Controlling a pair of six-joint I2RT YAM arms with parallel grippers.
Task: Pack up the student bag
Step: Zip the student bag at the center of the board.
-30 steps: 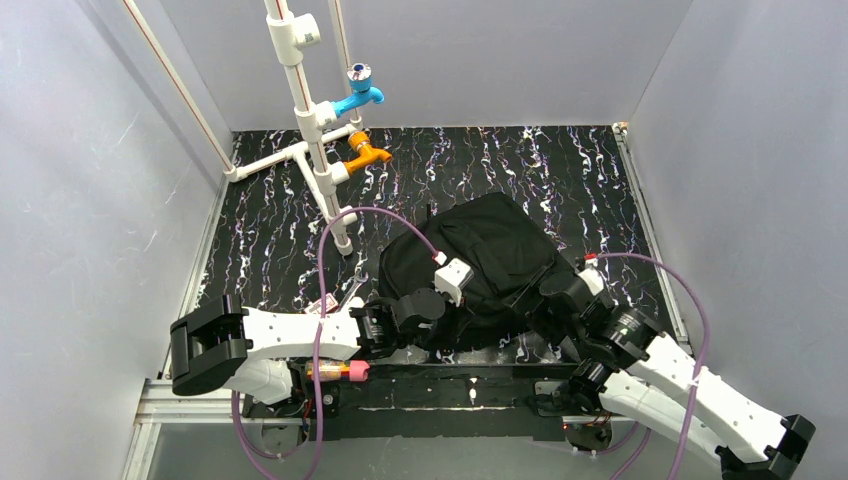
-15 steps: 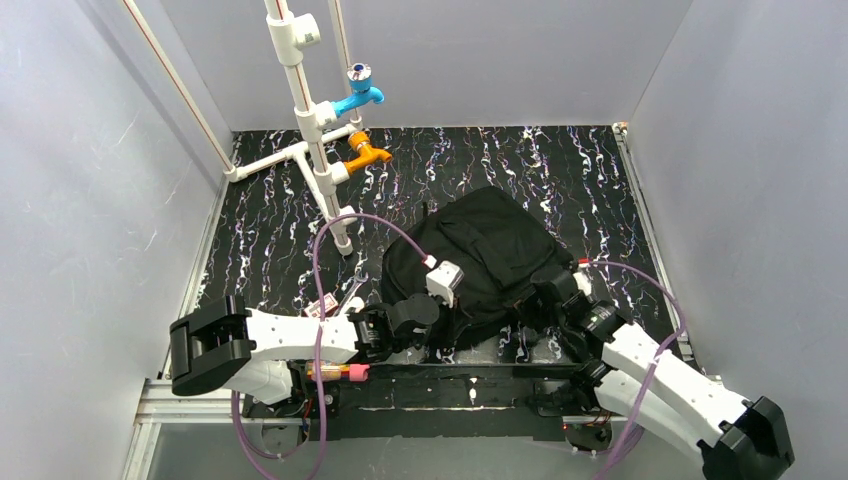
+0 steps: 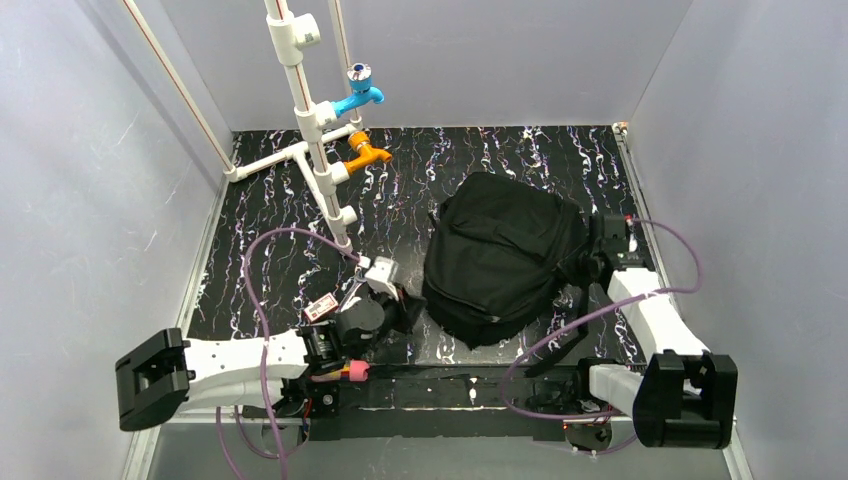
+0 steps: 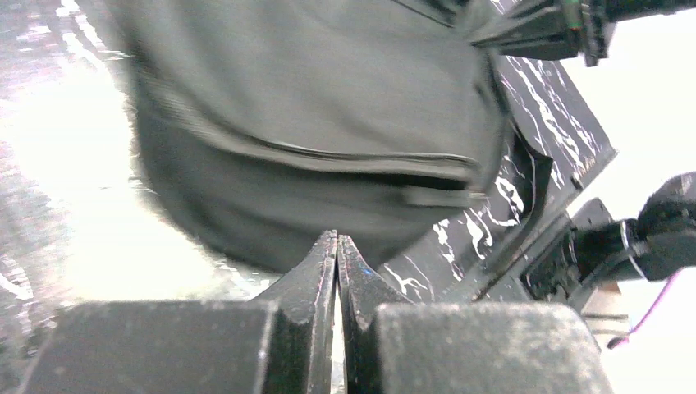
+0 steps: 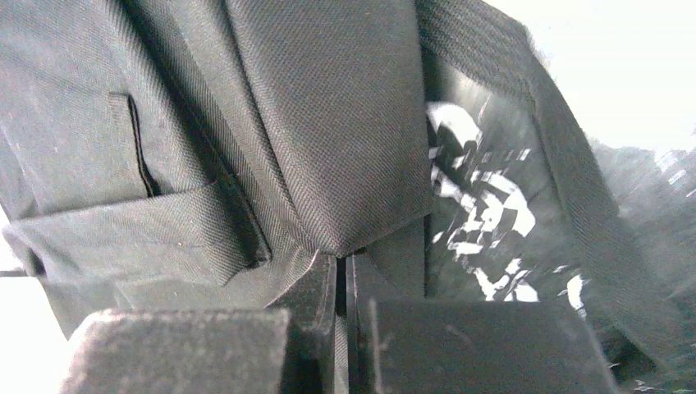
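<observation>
On the right half of the black marbled table (image 3: 270, 240) we see the large soft black fabric backpack (image 3: 500, 255). Our right gripper (image 5: 341, 261) is clenched on its fabric edge, the pinch point itself hidden. Our left gripper (image 4: 336, 246) is closed, empty, just beside it.

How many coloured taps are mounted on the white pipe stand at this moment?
2. The blue tap is the upper one, near the back wall; the orange tap sits just below it on the same white pipe stand. Neither tap seems to hide the other.
</observation>
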